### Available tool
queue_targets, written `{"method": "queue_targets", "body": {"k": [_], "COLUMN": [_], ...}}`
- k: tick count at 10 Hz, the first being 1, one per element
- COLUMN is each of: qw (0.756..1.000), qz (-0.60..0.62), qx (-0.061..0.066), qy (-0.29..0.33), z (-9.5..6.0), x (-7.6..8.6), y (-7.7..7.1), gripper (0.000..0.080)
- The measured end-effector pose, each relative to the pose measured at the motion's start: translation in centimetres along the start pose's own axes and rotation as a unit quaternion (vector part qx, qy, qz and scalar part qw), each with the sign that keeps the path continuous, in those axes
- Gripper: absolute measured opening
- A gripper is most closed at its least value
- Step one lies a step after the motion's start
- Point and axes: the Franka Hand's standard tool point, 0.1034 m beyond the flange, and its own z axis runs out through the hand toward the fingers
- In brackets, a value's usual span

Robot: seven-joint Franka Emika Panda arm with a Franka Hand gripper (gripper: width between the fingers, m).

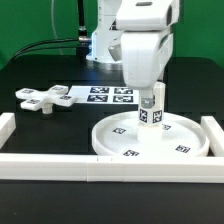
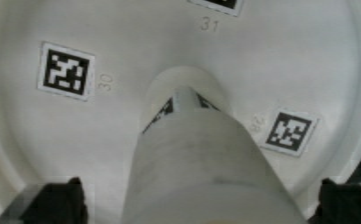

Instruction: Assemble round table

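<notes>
A: Where did things stand with the round table?

B: The big rimmed disc (image 1: 150, 138) lay flat on the black table (image 1: 40, 125), in the corner formed by the white border rails (image 1: 60, 165). The short post (image 1: 151, 108) stood upright near the middle of the disc. The cross-shaped piece (image 1: 45, 98) was well apart, toward the exterior view's left, just beside the marker board (image 1: 108, 95).

A: And the gripper?

B: The gripper (image 2: 195, 205) hung directly over the post, its jaws spread wide, though not fully, and holding nothing. In the wrist view a dark fingertip (image 2: 52, 203) showed on either side of the post, each clear of it.

A: So which step was that, by your reading?

B: Seating the post in the disc, I judged. Whether it was fully screwed home I could not tell; the joint at its foot was hidden.

A: How would one have done it well?

B: Keep the post centred between the fingers, so both pads met it together and did not tip it. Grip low enough for a firm hold, but clear of the disc. Then turn about the post's own axis, pressing lightly downward, and regrip in short turns. The disc was braced against the rails, which I judged would help stop it spinning.
</notes>
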Motion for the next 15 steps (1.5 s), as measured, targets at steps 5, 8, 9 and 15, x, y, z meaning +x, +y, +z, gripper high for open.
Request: {"method": "queue_targets", "body": {"k": [5,8,9,15], "qw": [0.991,0.985,0.985,0.997], "qz": [-0.136,-0.171,-0.171,-0.074], "qx": [-0.002,-0.002,-0.002,-0.003], "qy": [-0.016,-0.020,-0.020,-0.019], "z": [0.07,0.10,0.12,0.16], "x": [-0.04,-0.35,-0.38,-0.40], "y": [0.26,0.32,0.32,0.27], "gripper": [0.0649,0.0515,0.0404,0.0406]}}
